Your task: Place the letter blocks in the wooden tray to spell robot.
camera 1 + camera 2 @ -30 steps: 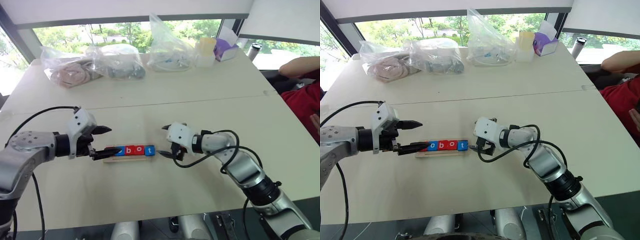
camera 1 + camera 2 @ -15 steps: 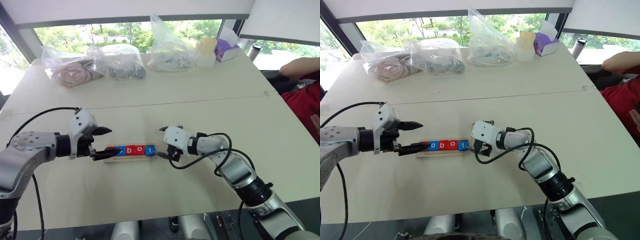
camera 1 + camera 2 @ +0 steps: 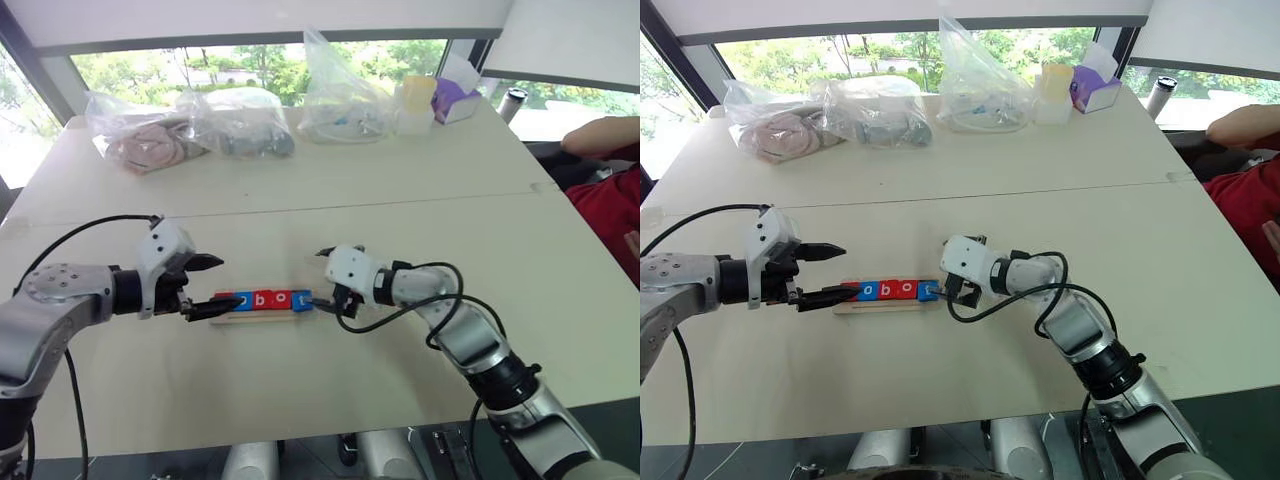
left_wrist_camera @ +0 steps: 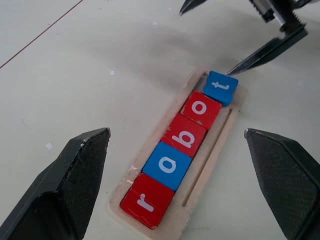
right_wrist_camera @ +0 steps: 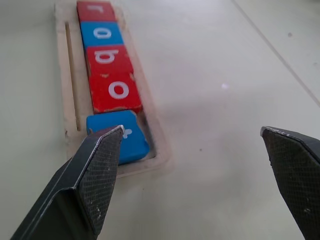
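Since the earlier frames, the right gripper (image 3: 325, 275) has shifted slightly toward the wooden tray (image 4: 207, 170); the left gripper (image 3: 208, 285) holds its station. Both stand with jaws spread wide and carry nothing

Table (image 3: 420, 190): bags and containers lie along its far edge, well beyond both grippers

Wooden tray: lies between the two grippers, its ends near their lower fingertips

Letter blocks (image 4: 179, 159): all five sit in the tray and read r, o, b, o, t. The blue t block (image 4: 220, 87), nearest the right gripper, sits slightly askew and appears not fully seated; one right fingertip (image 4: 235, 68) touches or nearly touches its corner

Status, as judged: spelling complete; what remains is squaring the t block, then withdrawing both grippers
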`<state>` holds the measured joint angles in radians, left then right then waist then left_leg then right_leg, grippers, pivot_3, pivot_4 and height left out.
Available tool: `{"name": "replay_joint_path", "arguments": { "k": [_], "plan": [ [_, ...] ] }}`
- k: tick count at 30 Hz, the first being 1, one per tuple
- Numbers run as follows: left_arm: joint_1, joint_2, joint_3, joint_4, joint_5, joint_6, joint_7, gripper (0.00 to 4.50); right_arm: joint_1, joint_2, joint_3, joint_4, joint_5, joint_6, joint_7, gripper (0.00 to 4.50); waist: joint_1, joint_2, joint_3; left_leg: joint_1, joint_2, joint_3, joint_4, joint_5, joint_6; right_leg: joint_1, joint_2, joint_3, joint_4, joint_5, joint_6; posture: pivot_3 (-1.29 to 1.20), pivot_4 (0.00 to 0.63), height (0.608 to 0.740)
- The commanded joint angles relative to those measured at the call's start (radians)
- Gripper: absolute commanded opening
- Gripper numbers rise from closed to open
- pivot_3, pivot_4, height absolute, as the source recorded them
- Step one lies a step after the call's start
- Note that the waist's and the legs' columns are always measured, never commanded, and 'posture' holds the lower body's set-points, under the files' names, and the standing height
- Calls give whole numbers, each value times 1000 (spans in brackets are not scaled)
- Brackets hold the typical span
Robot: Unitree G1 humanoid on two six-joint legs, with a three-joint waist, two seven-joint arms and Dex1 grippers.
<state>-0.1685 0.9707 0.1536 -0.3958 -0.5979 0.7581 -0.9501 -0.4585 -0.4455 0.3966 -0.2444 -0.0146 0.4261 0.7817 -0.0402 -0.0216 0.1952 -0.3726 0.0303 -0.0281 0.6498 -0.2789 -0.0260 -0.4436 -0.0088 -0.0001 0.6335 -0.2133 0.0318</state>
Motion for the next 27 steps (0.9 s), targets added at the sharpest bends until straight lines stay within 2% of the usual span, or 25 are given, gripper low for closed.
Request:
{"name": "replay_joint_path", "arguments": {
  "k": [1,14,27],
  "plan": [
    [-5,-1,11,-19,2,-10,4,4500,15,-15,-16,-90,38,10,37,4449,0,0,0,0,0,0,0,0,0,0,0,0,0,0,0,0,150,740],
    [-13,-1,7,-18,5,-13,4,4500,25,-27,34,20,-32,-105,41,4449,-1,0,0,0,0,0,0,0,0,0,0,0,0,-1,-1,0,150,740],
    [0,-4,13,-24,2,-13,16,4500,-10,39,43,105,-73,-159,19,4449,-1,0,0,0,0,0,0,0,0,0,0,0,0,0,0,0,150,740]
  ]
}}
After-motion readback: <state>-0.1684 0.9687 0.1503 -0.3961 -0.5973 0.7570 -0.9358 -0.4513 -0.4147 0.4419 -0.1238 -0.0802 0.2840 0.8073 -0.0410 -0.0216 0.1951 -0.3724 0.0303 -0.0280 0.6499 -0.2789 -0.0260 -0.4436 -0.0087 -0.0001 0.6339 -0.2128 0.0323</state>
